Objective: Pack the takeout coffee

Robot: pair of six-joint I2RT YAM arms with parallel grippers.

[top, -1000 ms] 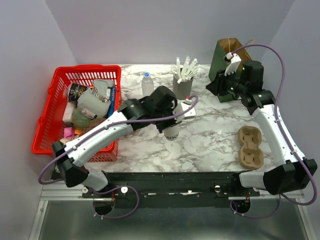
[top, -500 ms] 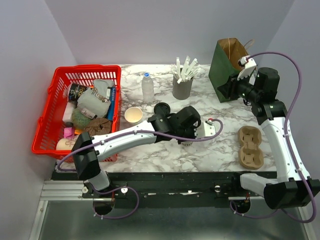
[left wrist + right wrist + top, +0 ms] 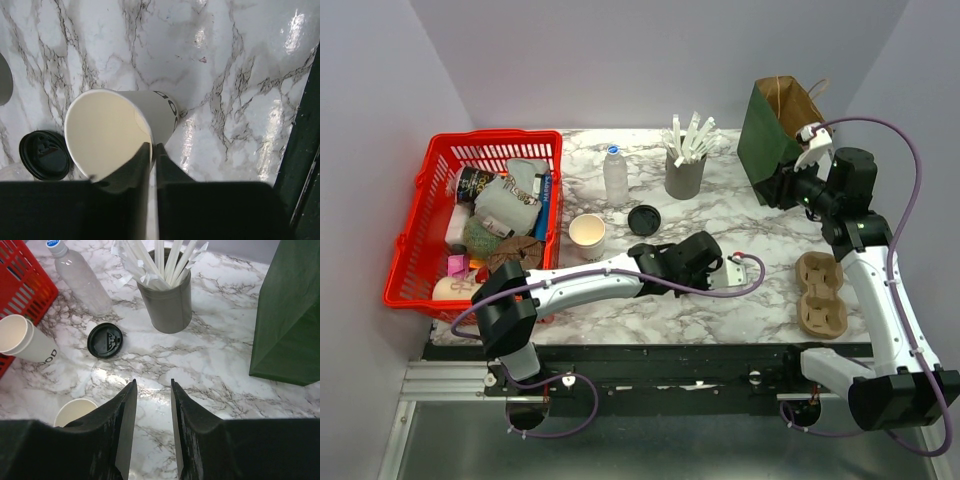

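my left fingers [image 3: 135, 167] clamp the open paper cup [image 3: 115, 132] by its rim, tilted over mid tabletop [image 3: 240, 75], i guess for carrying. black lid [image 3: 44, 155] lies beside it, off. right fingers [image 3: 120, 430] apart, idle.

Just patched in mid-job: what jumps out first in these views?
The left gripper is pinched shut on the rim of an open, lidless paper cup at mid-table. A black lid lies loose on the marble farther back, near a second open cup by the red basket. The right gripper hangs open beside the green bag at the far right.
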